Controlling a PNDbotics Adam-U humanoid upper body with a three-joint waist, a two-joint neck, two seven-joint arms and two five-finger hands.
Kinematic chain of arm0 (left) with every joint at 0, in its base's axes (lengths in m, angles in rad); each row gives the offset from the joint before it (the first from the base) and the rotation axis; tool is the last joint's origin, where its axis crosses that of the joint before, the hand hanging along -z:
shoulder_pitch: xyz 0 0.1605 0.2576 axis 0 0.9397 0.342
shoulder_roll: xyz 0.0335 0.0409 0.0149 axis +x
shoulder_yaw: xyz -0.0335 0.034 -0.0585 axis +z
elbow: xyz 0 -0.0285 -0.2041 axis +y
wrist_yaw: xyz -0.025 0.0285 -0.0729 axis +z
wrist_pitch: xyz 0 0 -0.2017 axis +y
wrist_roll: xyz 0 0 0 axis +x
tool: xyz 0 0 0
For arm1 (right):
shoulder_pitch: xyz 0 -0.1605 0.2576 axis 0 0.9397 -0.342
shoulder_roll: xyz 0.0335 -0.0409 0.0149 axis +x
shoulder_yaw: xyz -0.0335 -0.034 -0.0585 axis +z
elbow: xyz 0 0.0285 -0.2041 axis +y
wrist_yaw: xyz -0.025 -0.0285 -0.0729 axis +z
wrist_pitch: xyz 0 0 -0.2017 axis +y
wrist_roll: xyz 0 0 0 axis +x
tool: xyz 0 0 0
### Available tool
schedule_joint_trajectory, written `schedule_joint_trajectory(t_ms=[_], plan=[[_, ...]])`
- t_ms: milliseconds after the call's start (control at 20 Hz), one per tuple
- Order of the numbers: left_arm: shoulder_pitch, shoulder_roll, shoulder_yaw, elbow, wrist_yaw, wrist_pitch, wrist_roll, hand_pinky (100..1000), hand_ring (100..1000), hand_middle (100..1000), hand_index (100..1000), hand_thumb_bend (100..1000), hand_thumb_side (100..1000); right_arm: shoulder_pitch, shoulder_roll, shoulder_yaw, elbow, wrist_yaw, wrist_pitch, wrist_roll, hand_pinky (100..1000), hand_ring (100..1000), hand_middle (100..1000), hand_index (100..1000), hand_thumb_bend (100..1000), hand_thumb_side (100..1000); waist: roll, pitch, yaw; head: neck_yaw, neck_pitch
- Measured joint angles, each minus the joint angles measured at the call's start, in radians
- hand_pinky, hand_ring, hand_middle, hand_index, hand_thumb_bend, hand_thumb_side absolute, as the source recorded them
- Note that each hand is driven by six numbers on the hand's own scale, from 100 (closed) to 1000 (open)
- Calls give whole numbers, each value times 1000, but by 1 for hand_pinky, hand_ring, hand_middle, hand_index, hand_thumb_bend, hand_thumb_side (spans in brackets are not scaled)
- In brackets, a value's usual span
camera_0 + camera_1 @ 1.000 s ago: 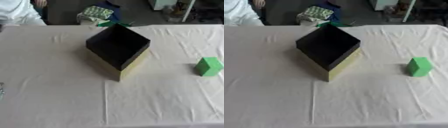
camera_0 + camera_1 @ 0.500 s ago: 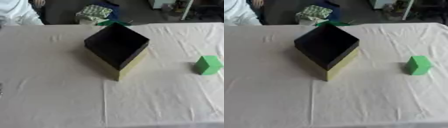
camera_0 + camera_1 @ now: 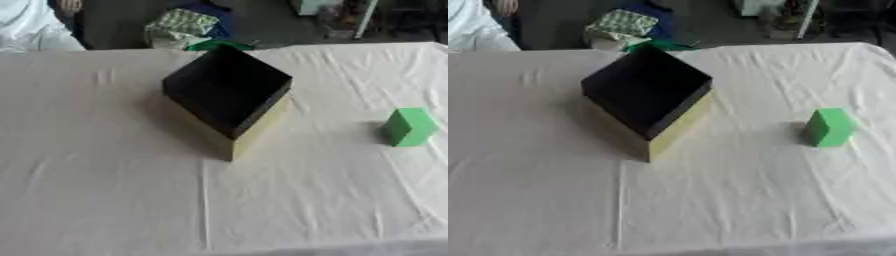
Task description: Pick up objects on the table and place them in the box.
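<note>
Two task items were recorded on the tabletop [image 3: 105,200], which was covered by a wrinkled off-white cloth. Left of centre, toward the far half of the surface, stood the box [image 3: 229,95], turned so that one corner pointed at the camera. Its opening faced up, its interior was dark, and its outer walls showed pale yellow along the near right side. Whether anything lay inside could not be told, as the interior read uniformly dark. Just behind the box's far corner, at the tabletop's far edge, a small dark green shape [image 3: 219,45] was visible; its nature could not be made out.

Well apart from the box, toward the right edge of the tabletop, a green block [image 3: 828,128] rested on the cloth, standing slightly tilted in the view and touching nothing else.

Beyond the far edge, a patterned green-and-white bundle [image 3: 180,25] lay on the floor.

Neither the left hand nor the right hand appeared in either eye view, so the state of their fingers could not be told.
</note>
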Motion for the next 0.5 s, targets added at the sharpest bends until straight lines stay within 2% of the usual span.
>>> schedule_joint_trajectory(t_ms=[200,500], plan=[[-1,0,-5,0,5,2,-3,634,717,628,771,262,925,-48,-1,18,62,-3,-28,47,1000,1000,979,924,453,914,1,2,3,-11,0],[-5,0,-6,0,11,7,-8,634,717,628,770,261,926,-118,-1,35,133,-26,-45,93,1000,988,972,930,454,925,1,4,9,-18,0]])
